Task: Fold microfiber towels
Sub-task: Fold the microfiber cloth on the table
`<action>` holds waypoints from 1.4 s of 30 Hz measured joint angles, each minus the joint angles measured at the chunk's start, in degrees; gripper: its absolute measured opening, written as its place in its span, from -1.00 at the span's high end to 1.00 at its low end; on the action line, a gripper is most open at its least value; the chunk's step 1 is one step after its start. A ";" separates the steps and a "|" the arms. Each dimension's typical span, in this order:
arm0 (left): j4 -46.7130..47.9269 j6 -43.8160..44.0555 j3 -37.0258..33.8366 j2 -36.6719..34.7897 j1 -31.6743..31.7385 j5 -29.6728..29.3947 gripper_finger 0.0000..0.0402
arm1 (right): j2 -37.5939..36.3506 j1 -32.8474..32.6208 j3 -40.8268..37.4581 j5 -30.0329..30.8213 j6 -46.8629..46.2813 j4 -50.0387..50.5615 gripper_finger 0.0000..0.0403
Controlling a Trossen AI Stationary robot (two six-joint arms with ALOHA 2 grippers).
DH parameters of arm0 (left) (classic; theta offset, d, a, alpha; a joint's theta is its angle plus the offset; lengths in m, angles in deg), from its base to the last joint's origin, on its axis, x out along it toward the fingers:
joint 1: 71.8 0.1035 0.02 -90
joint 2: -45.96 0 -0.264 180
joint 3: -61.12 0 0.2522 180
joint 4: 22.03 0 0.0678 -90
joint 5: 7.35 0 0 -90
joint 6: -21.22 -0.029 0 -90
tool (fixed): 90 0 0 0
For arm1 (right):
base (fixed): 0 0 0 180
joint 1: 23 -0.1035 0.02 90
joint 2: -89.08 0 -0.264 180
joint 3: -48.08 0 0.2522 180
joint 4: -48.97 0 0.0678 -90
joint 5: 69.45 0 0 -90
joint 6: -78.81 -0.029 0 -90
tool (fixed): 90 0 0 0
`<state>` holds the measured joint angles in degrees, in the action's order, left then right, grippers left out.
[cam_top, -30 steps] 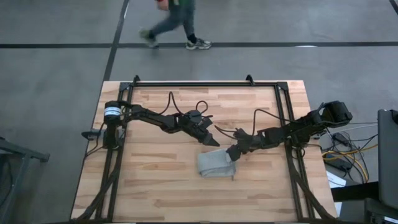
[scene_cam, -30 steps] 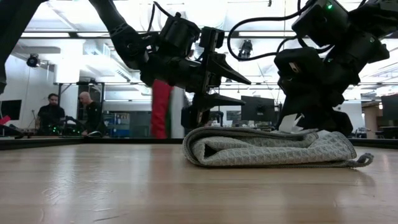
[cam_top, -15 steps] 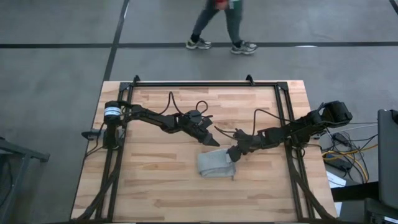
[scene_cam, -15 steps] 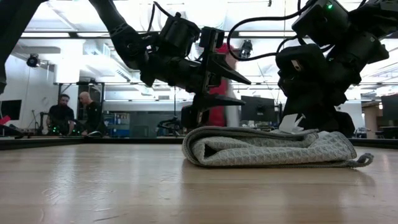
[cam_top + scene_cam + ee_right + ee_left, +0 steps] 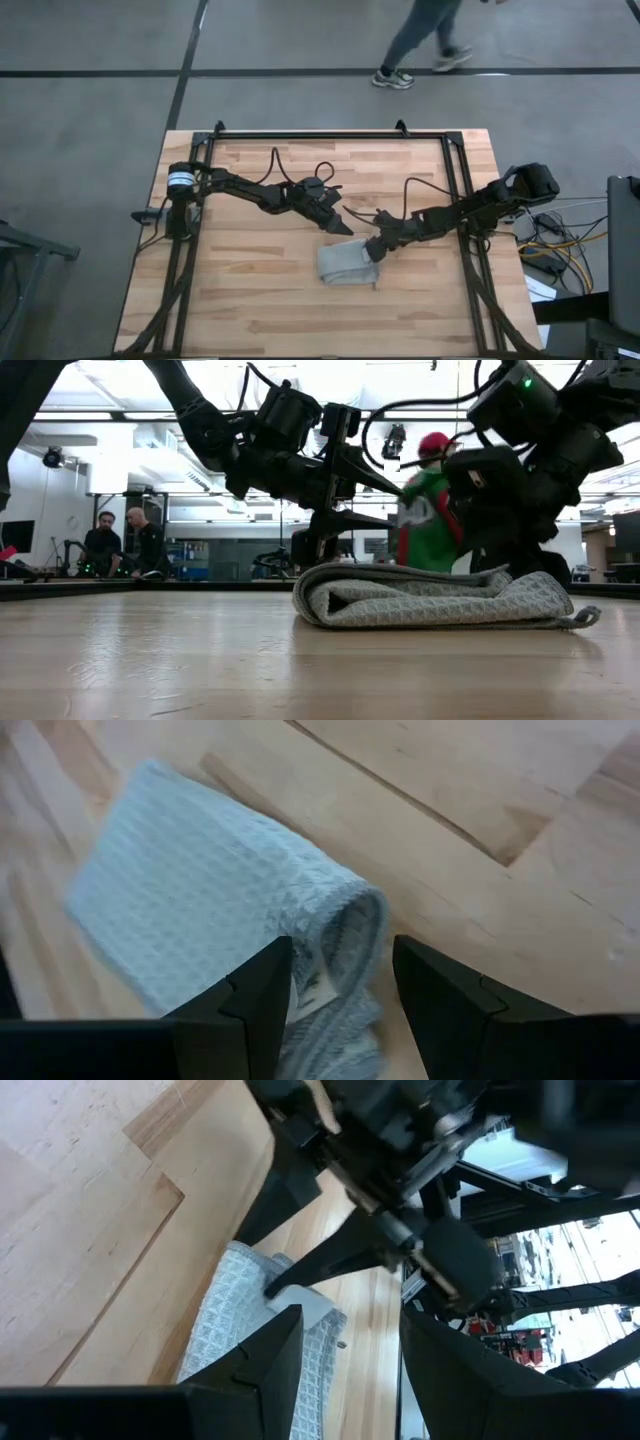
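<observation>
Between both open end effectors (image 5: pixel 341 224) (image 5: pixel 371 249) w/ folded towel (image 5: pixel 347 265) just below.

Folded towel between two grippers on the table

The towel (image 5: pixel 347 264) lies on the table (image 5: pixel 250 300), its far edge just under the right gripper (image 5: pixel 371 248); the left gripper (image 5: pixel 342 227) hangs just behind it.

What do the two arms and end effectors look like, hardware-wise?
Both arms are matte black and slim, built of jointed links with loose black cables looping off them. The left arm has a silver band with a blue mark near its base. The right arm ends in a bulky rounded base housing. Each end effector, left and right, has two dark, tapered, pointed fingers.
</observation>
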<state>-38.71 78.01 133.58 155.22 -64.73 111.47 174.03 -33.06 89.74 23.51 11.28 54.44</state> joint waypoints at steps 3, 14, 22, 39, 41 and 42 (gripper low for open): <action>-0.21 0.00 0.01 0.00 -0.01 -0.23 0.14 | 2.21 -0.01 0.14 -0.03 0.10 -1.63 0.15; -0.36 -0.04 0.02 0.00 0.00 -0.25 0.14 | 3.51 -0.01 0.67 -0.01 0.17 -2.23 0.23; -0.36 -0.04 0.02 0.00 -0.01 -0.23 0.14 | 3.64 -0.07 0.59 -0.08 1.25 -2.29 0.81; 0.03 -0.04 0.02 0.00 -0.01 -0.19 0.14 | 0.29 -1.56 2.45 -1.59 1.69 -2.46 0.94; 0.03 -0.04 0.02 0.00 -0.02 -0.19 0.14 | 0.26 -2.30 2.96 -1.99 1.24 -2.58 0.94; 0.03 -0.12 0.02 0.00 -0.01 -0.18 0.14 | 0.25 -2.67 3.11 -2.06 0.62 -2.44 0.94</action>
<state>-38.68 77.90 133.60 155.22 -64.74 111.29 174.28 -35.73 92.85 21.46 11.90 52.00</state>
